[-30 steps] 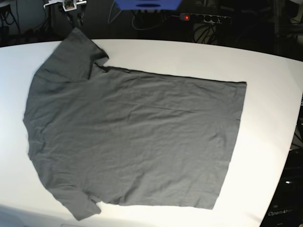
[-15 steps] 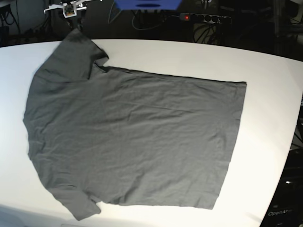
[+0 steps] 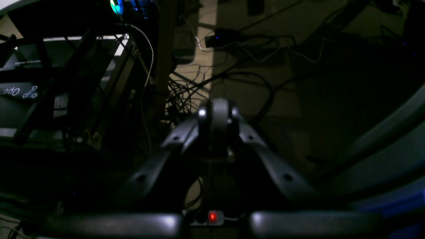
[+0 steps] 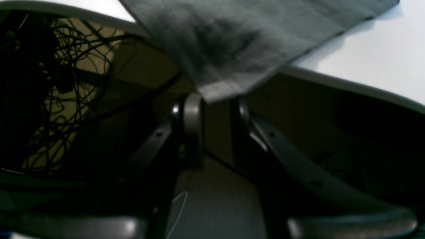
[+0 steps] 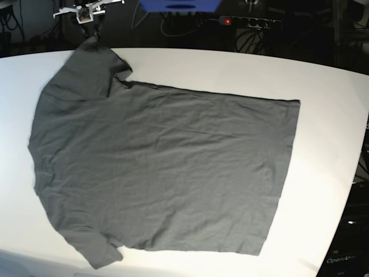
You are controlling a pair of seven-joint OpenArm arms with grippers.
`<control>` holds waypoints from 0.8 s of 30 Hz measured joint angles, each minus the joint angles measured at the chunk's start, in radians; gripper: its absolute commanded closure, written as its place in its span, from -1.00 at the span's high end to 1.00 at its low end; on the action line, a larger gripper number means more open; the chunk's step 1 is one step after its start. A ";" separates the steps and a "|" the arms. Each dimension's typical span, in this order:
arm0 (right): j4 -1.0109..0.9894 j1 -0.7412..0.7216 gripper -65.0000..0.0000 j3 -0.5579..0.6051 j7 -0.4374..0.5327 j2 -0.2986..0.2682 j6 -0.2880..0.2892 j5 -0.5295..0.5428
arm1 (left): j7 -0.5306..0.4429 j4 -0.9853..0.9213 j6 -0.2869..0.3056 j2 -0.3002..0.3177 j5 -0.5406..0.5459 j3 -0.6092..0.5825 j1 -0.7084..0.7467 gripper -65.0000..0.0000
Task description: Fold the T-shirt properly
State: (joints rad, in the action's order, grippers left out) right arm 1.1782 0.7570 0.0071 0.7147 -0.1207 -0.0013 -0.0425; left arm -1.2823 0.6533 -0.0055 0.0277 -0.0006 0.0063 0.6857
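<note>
right gripper [image 4: 212, 109] parted, off the bench [image 5: 323, 104] edge, sleeve hem of t-shirt [image 5: 161, 167] just at its fingertips, not clamped. t-shirt flat on bench, sleeves left. left gripper [image 3: 217, 114] clenched, empty, over floor cables. "open…" lettering partly legible.

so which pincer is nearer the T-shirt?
Right. The right pincer sits at the T-shirt sleeve tip overhanging the table edge. The left pincer is shut above the cable-strewn floor, no shirt in its view.
</note>
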 measured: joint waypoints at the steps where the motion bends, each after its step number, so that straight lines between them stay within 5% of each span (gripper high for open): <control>1: 0.000 0.000 -0.57 0.000 0.000 0.000 0.000 0.000 | 0.000 0.000 0.000 0.000 0.000 0.000 -0.002 -0.96; 11: 0.000 0.020 -0.57 0.000 0.111 0.000 0.000 0.000 | 0.000 0.000 0.000 0.000 0.000 0.000 -0.002 -0.96; 24: 0.000 0.037 -0.57 0.000 0.113 0.000 0.000 0.005 | 0.000 0.000 0.000 0.000 0.000 0.000 0.002 -0.96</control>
State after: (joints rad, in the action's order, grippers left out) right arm 1.1782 0.7940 0.0071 0.8276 -0.1211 -0.0017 -0.0380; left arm -1.2823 0.6529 -0.0055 0.0277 -0.0006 0.0063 0.6876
